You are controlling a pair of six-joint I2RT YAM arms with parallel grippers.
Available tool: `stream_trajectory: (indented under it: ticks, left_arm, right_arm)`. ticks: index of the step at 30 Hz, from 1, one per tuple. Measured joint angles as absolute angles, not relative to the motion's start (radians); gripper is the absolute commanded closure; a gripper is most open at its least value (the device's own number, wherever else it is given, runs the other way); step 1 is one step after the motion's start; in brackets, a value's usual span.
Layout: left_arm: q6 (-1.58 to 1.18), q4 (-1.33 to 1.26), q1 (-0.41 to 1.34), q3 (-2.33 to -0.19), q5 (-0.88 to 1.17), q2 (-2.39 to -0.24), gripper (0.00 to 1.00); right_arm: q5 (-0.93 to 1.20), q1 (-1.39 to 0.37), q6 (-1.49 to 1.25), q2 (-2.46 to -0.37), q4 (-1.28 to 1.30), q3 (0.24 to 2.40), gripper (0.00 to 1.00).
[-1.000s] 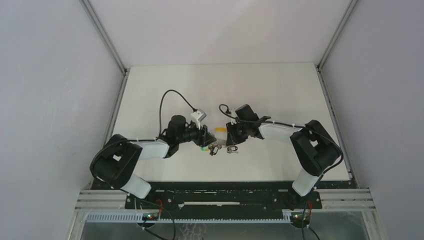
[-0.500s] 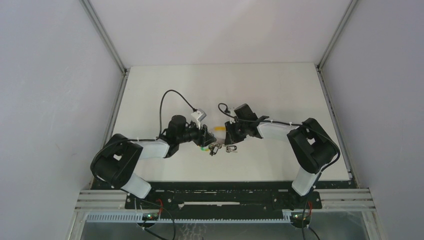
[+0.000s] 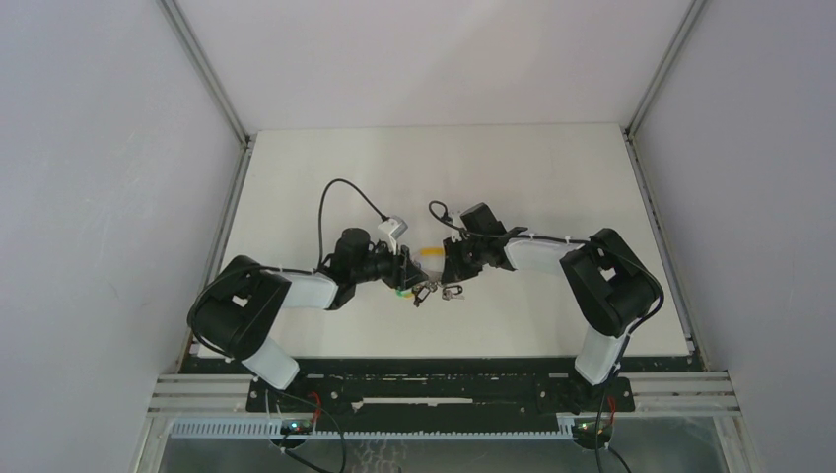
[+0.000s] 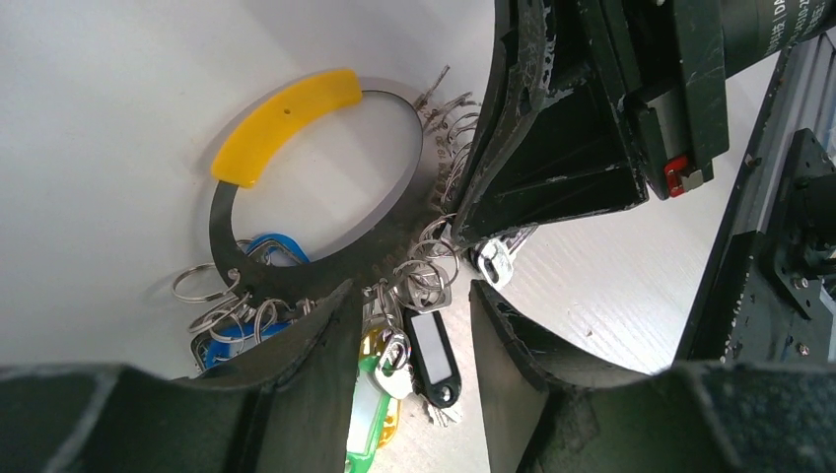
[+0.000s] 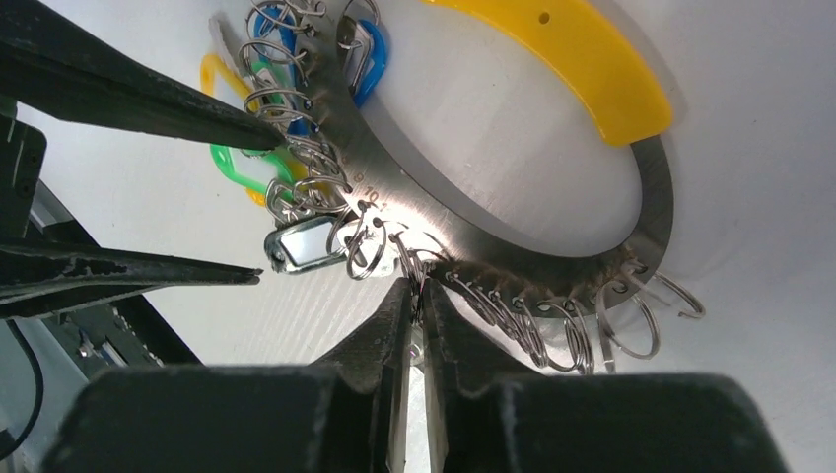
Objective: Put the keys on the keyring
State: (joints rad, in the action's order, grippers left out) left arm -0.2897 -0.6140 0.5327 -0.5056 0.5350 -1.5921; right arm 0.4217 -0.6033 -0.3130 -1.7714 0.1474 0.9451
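Top external: we look down from above and behind the arm bases, far off, taking in the whole table (image 3: 296,187).
Left wrist: we sit low and close, looking past our own fingers (image 4: 306,374) toward the right gripper (image 4: 458,232).
Right wrist: equally close, we face the left gripper (image 5: 251,202).
Shared: all three views hold the keyring (image 5: 434,222). Each wrist view also catches the opposite gripper.

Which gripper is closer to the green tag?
Left. The left gripper straddles the green tag; the right gripper pinches the keyring edge farther along.
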Motion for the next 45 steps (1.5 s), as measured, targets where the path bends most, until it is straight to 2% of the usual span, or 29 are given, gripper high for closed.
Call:
stream_trajectory:
  ticks: [2, 9, 20, 31, 35, 45]
  left_arm:
    - [-0.289, -0.619, 0.533, -0.506, 0.535, -1.592, 0.51]
    - [-0.270, -0.619, 0.533, -0.506, 0.541, -1.564, 0.50]
    - [-0.094, -0.646, 0.533, -0.503, 0.643, -1.393, 0.46]
    - [0.058, -0.674, 0.533, -0.501, 0.774, -1.396, 0.42]
    - [0.060, -0.735, 0.541, -0.501, 0.802, -1.462, 0.44]
    - [-0.021, -1.065, 0.555, -0.498, 0.855, -1.634, 0.57]
  right_arm:
    - [0.425, -0.601, -0.305, -1.771, 0.154, 0.945, 1.00]
    - [0.451, -0.584, -0.217, -1.716, 0.216, 0.949, 1.00]
    - [0.523, -0.584, 0.144, -1.600, 0.407, 1.063, 1.00]
    - [0.582, -0.603, 0.388, -1.553, 0.552, 1.143, 1.00]
    - [0.588, -0.606, 0.426, -1.553, 0.577, 1.151, 1.00]
    - [0.612, -0.606, 0.478, -1.565, 0.600, 1.153, 1.00]
